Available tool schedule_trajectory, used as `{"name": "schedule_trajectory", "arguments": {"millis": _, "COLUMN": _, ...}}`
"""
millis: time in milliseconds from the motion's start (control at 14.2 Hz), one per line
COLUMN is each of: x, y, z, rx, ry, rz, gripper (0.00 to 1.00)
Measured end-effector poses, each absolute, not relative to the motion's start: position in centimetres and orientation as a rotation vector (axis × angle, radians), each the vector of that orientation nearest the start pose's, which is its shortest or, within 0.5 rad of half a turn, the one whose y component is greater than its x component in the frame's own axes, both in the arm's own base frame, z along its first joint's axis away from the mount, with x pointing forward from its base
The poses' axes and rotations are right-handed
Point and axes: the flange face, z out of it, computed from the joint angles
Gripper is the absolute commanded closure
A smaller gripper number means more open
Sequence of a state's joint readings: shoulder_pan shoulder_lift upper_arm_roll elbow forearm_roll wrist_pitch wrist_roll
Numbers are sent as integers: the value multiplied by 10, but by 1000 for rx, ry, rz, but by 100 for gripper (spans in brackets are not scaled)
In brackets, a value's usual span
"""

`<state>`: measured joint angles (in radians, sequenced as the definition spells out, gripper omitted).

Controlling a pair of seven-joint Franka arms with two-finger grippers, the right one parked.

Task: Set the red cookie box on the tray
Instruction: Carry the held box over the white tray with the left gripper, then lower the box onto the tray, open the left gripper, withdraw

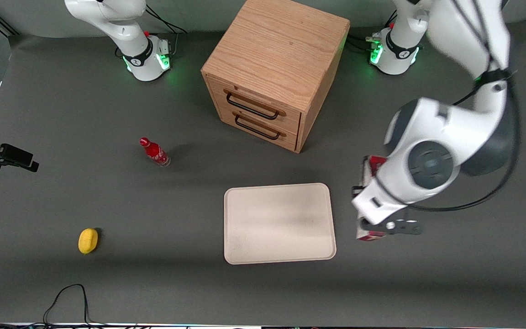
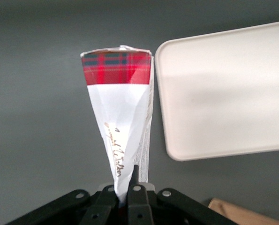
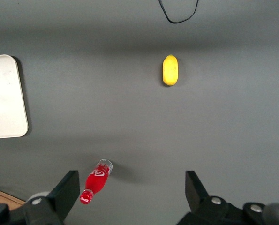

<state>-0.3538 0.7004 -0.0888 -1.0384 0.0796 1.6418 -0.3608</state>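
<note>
1. Landmark: tray (image 1: pixel 279 224). All positions ref'd to it.
2. Gripper (image 2: pixel 126 187) status: clenched on red cookie box (image 2: pixel 118 117). In the wrist view the fingers (image 2: pixel 137 197) pinch one end of the carton; the rest of the carton extends away from the gripper, tartan end outermost.
3. Box held edge-on, thin dimension between the fingers. Probable reason: a flat carton gives the two-finger gripper purchase only across its thin section.
4. Box position: beside the tray, just off its short edge toward the working arm's end of the table. Not over the tray surface; a strip of bare table (image 2: pixel 36 117) shows between carton and tray rim in the wrist view.
5. Front view: arm body covers most of the box (image 1: pixel 369 235); only red bits show at both ends. The box is lifted off the table, not touching it.
6. Tray surface bare, so any drop spot is usable. Judgement: transfer stage, grasp done, placement not yet done.
7. Next move req'd (judgement): shift sideways over the tray, lower, release.
8. Other items, well apart from tray, no interference expected: wooden cabinet (image 1: pixel 272 73) farther from the front camera; red bottle (image 1: pixel 154 152) and yellow object (image 1: pixel 87 241) toward the parked arm's end.
</note>
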Motion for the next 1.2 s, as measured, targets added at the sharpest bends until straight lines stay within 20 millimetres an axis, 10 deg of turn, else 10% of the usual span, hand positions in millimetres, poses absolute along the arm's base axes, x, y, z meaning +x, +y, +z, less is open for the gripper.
{"name": "schedule_trajectory", "arguments": {"millis": 635, "x": 686, "y": -356, "z": 262, "rx": -3051, "ry": -105, "rz": 27, "gripper": 100}}
{"name": "schedule_trajectory", "arguments": {"millis": 706, "x": 686, "y": -359, "z": 253, "rx": -3052, "ry": -128, "rz": 23, "gripper": 40}}
{"name": "schedule_trajectory", "arguments": {"millis": 776, "x": 685, "y": -360, "z": 248, "rx": -3052, "ry": -135, "rz": 23, "gripper": 0}}
{"name": "schedule_trajectory", "arguments": {"millis": 1200, "x": 695, "y": -358, "z": 280, "rx": -3070, "ry": -151, "rz": -56, "gripper": 0}}
